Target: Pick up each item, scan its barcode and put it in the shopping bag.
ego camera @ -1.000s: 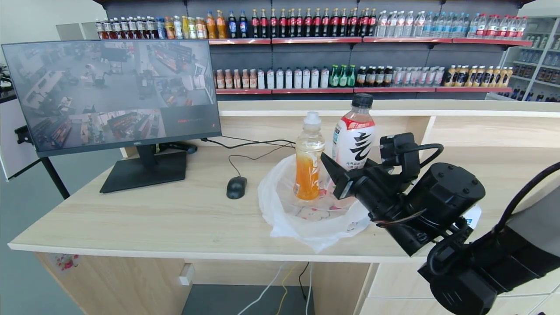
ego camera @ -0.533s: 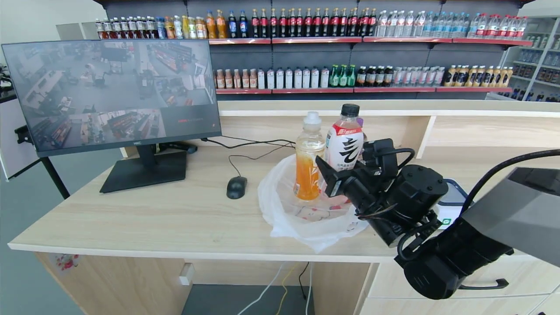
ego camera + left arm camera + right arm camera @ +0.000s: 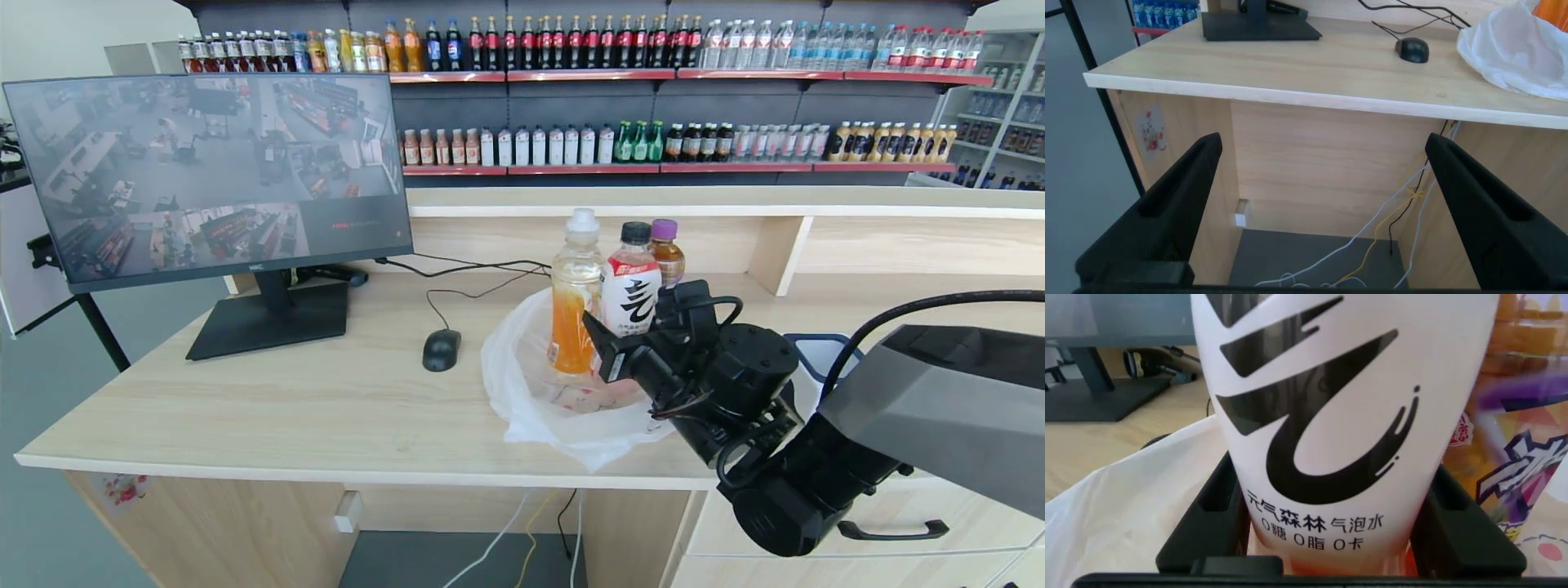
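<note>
Label of the white bottle (image 3: 1347, 416): one large black brush character, small black characters beneath. Logo on monitor (image 3: 208, 175) bezel: unreadable.

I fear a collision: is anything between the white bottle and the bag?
Nothing visible. The right gripper holds the white bottle at the open bag; the orange bottle stands close beside it, not underneath.

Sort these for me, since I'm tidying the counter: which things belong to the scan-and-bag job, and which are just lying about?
Job: white bottle held in the right tool, orange bottle, purple-capped bottle, plastic bag.

Lying about: monitor, mouse, shelf drinks.
</note>
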